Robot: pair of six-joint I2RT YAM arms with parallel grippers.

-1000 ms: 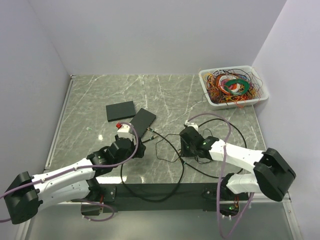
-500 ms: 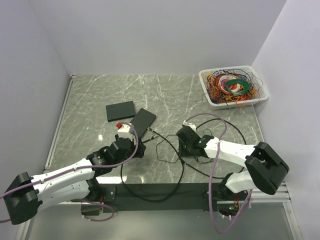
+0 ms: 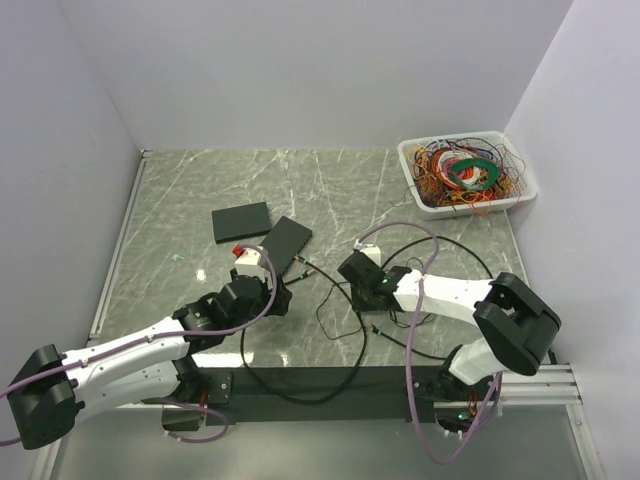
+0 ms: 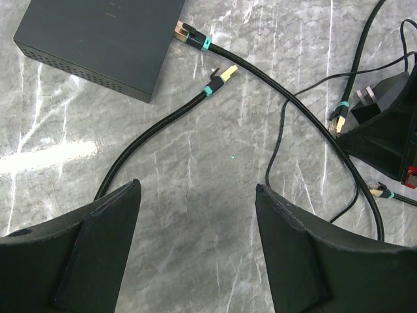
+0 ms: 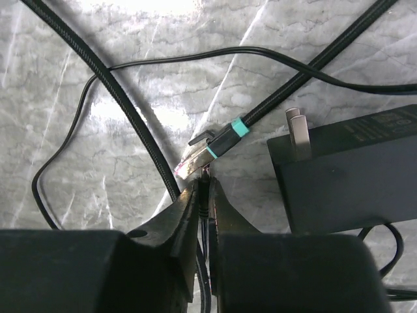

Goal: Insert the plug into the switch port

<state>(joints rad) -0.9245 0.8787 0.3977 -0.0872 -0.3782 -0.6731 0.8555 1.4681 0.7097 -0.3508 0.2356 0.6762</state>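
A loose plug (image 4: pixel 225 73) with a yellowish body and a teal band lies flat on the bench (image 4: pixel 215 215), just off the side of the switch (image 4: pixel 98 39), a flat black box, and not touching it. Its tip stops just short of a thick black cable (image 4: pixel 273 81). That cable ends in another teal-banded plug (image 4: pixel 186 30), which sits plugged into the side of the switch. Farther from the switch, a third plug (image 5: pixel 202 151) rests beside the prongs of a black power adapter (image 5: pixel 352 173). The right gripper (image 5: pixel 203 186) is down at the bench with its tips at that plug's end. Its jaws are clenched almost together with a thin dark line in the slit; whether that is a held cord cannot be told. The left gripper (image 4: pixel 195 190) hovers on the near side of the switch, jaws released and spread wide, grasping nothing. Just beyond the switch's far corner lies a second flat black box (image 3: pixel 241 221). Well away from the switch, at the bench's far right corner, a white tray (image 3: pixel 409 168) holds a tangle of coloured wires (image 3: pixel 465 172).
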